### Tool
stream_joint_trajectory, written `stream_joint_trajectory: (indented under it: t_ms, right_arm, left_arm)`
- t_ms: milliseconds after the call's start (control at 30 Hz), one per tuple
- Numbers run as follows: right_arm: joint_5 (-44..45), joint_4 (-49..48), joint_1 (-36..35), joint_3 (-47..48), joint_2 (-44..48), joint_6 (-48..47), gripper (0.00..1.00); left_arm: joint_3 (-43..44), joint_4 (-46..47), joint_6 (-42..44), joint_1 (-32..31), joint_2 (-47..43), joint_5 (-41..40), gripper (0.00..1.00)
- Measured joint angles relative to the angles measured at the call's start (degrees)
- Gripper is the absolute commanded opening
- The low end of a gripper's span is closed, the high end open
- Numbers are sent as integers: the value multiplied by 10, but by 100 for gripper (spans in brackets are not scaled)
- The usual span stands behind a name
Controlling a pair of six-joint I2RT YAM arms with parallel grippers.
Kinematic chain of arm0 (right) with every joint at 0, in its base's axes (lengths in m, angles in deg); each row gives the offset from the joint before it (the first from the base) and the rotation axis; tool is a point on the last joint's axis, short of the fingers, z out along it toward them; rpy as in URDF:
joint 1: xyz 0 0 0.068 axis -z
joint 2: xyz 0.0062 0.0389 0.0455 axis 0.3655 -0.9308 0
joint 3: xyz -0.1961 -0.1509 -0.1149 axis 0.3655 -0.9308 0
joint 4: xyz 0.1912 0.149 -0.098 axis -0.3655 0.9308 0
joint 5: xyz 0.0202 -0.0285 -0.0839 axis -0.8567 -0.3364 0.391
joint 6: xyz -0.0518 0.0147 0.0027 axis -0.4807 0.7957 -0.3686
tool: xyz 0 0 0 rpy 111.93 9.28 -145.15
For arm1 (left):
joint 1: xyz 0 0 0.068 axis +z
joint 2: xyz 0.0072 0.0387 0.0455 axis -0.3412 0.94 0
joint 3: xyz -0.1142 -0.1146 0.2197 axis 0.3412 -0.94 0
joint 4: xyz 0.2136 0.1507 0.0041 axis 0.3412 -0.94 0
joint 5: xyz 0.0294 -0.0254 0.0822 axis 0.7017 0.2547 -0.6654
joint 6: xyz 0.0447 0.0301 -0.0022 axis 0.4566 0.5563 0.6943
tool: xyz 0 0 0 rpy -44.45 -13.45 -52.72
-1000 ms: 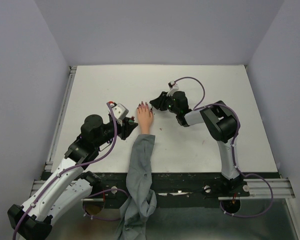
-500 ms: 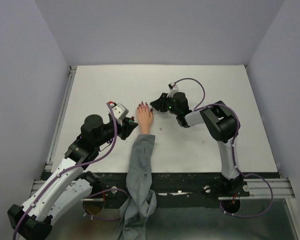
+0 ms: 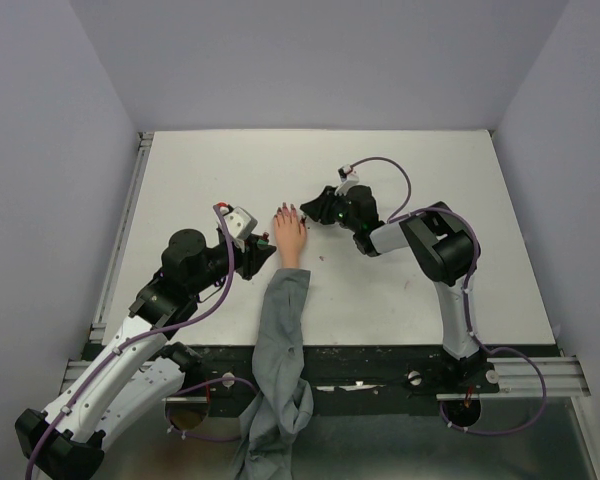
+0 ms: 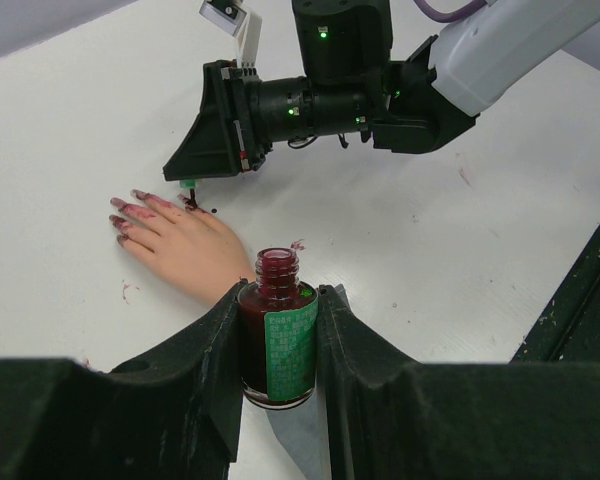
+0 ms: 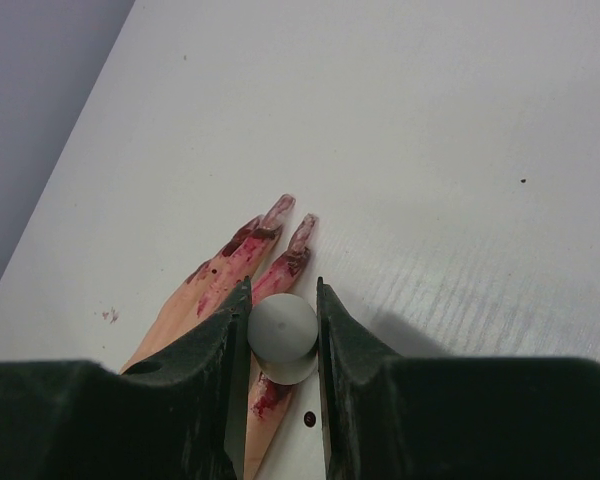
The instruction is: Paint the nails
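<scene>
From above: white table (image 3: 230, 170) walled in purple on three sides, with a metal rail (image 3: 120, 240) along the left edge. Near the middle, a peach mannequin hand (image 3: 289, 236) lying flat, fingers toward the far side. Grey sleeve (image 3: 280, 330) trailing back over the near edge. At the far fingertips, the nails (image 3: 285, 210), dark red. Just left of the wrist, the left gripper (image 3: 263, 256). Just right of the fingertips, the right gripper (image 3: 307, 207), reaching in from the right. Grips too small to make out here.

From the left wrist: left gripper (image 4: 280, 297) clamped on an upright bottle (image 4: 278, 335), green-labelled, dark red inside, neck uncapped. Beyond it, the mannequin hand (image 4: 180, 245) with nails (image 4: 120, 215) and fingertips smeared red. Above the hand's right side, the right gripper (image 4: 205, 165), tilted downward, blocking the table behind it. Under it, a small brush (image 4: 190, 197), tip at or just over the rightmost finger; contact impossible to tell. Red specks (image 4: 127, 292) on the table near the hand, and a fainter mark (image 4: 463, 178) well to the right.

From the right wrist: right gripper (image 5: 282, 300) closed tight on a pale round brush cap (image 5: 282, 328), hiding the brush and the spot beneath. Past the jaws, mannequin fingers with nails (image 5: 278, 212) streaked and blotched red, paint running down onto the skin. One finger passing under the cap. Dark red drop (image 5: 309, 419) on the table just beside that finger. Faint smear (image 5: 110, 315) farther left.
</scene>
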Motion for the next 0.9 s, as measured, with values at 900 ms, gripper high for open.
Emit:
stream_joint_trajectory:
  t_ms: [900]
  right_arm:
    - [15,-27,0,-17,29,8,1]
  left_arm:
    - [0,0,0,0,1,0,0]
